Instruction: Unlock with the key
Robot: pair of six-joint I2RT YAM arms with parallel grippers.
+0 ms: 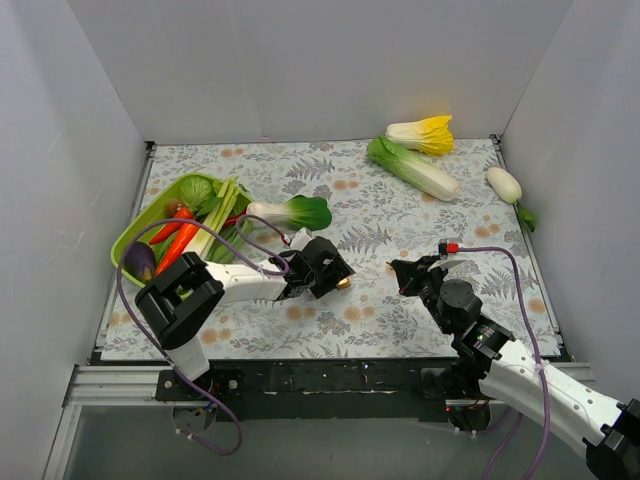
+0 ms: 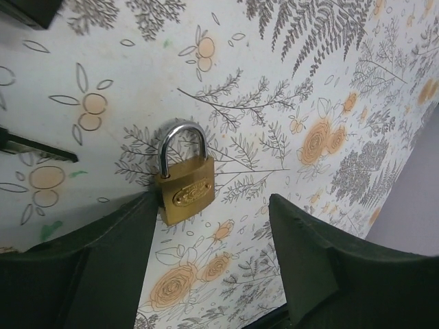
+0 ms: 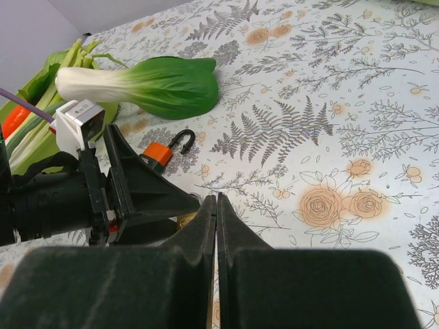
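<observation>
The right gripper [image 3: 216,199] is pressed shut, with the tip of a key sticking out of it. Beyond it, the left gripper [image 2: 212,202] stands open over the worktop [image 2: 309,82], with a brass padlock [image 2: 184,181] lying flat between its fingers. Farther back, an orange padlock [image 3: 158,155] lies near a bok choy [image 3: 151,86].

Brass padlock [image 2: 184,186] flat on floral cloth [image 2: 309,82] — shackle closed — between spread fingers [image 2: 116,264] of the end effector [image 2: 211,204]

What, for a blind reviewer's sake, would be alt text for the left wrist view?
A brass padlock, shackle closed, lies flat on a floral tablecloth between the fingers of the open left gripper, close beside one finger.
</observation>
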